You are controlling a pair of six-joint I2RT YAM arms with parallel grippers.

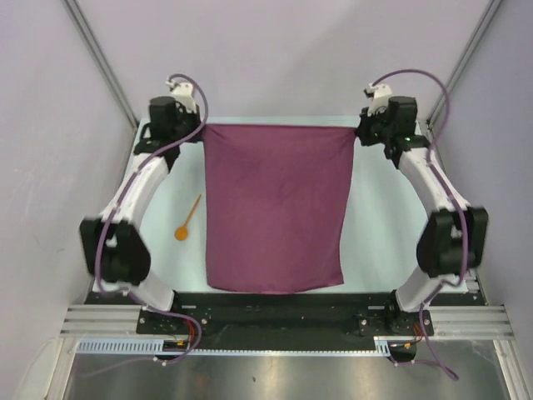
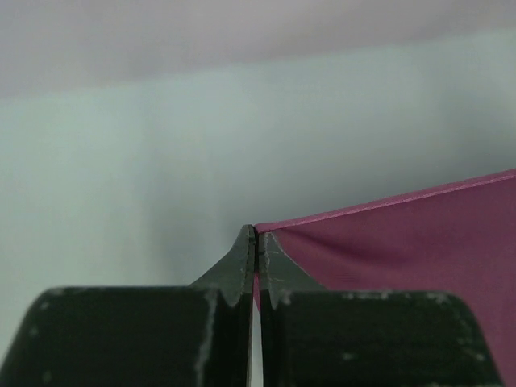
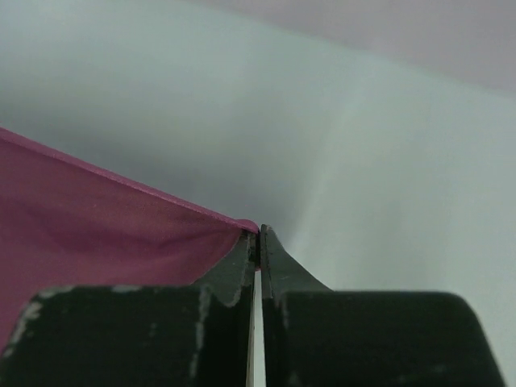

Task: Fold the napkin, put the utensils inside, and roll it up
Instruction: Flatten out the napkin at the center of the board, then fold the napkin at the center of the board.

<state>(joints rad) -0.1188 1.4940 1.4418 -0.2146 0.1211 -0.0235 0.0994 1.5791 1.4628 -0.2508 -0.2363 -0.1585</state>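
The plum napkin (image 1: 275, 207) is held up by its far corners between both arms, its far edge taut and its near edge reaching the table's front. My left gripper (image 1: 198, 132) is shut on the napkin's far left corner (image 2: 274, 227); the left wrist view shows cloth (image 2: 403, 250) pinched between the closed tips. At the far right corner (image 3: 246, 225), my right gripper (image 1: 361, 132) is shut the same way, cloth (image 3: 97, 234) running off to its left. The orange utensil (image 1: 186, 220) lies on the table left of the napkin, bowl toward the front, apart from the cloth.
The pale table (image 1: 379, 225) shows on both sides of the napkin. A black rail (image 1: 275, 310) with the arm bases runs along the near edge. Metal frame posts (image 1: 100, 58) rise at the back corners, with lilac walls around.
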